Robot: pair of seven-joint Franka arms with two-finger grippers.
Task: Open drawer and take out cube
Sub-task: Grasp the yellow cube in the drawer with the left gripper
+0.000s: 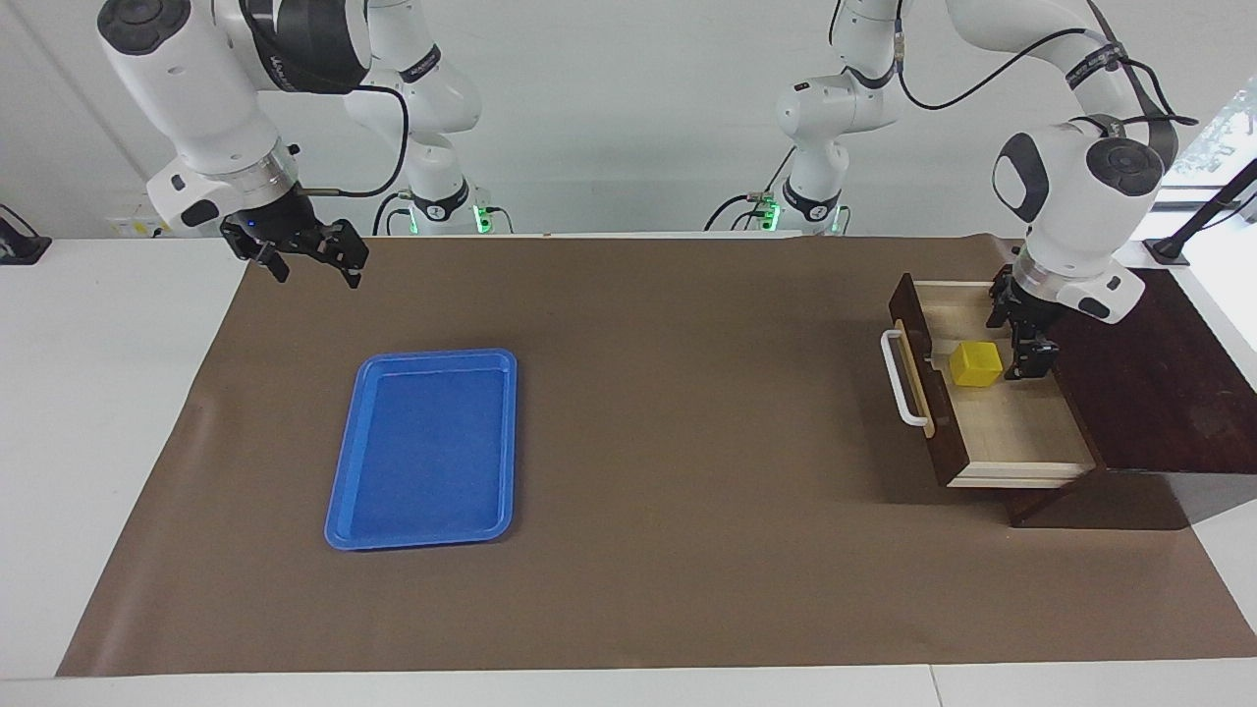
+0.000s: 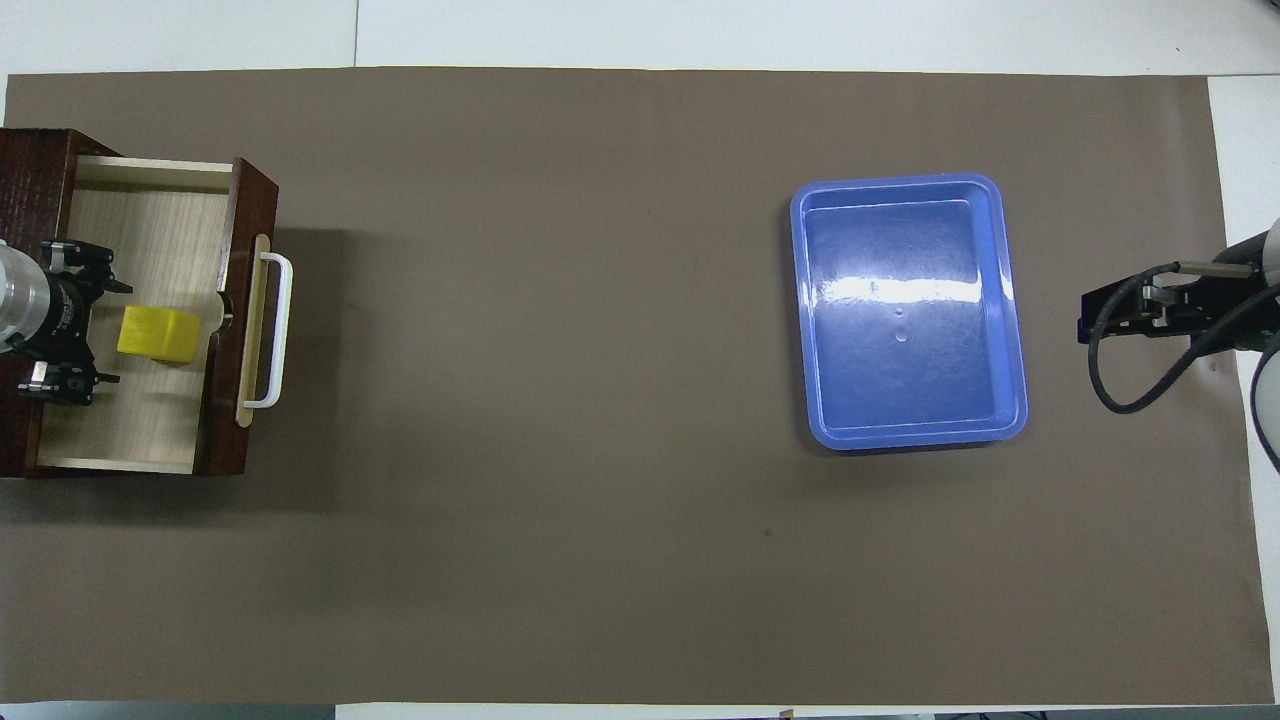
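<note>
Box [image 2: 30, 160] cut by edge; right hand [image 2: 1110, 318] fingers indistinct overhead.

White table [image 1: 98, 412] carries a brown mat [image 1: 648, 471] — blue tray [image 1: 424, 449], dark wooden box [image 1: 1149, 393] on it.

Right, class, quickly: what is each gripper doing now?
Left gripper: open, down in the open drawer beside the cube, holding nothing.
Right gripper: open, empty, waiting near the blue tray.

Drawer: the dark brown wooden drawer [image 1: 992, 417] has a slightly shiny front and a pale matt wood-grain inside.
Handle: white, smooth bar handle [image 2: 277, 329].
Tray: flat blue plastic tray [image 2: 1010, 300], glossy with glare.
Surface: brown matt paper-like surface [image 1: 687, 412].
</note>
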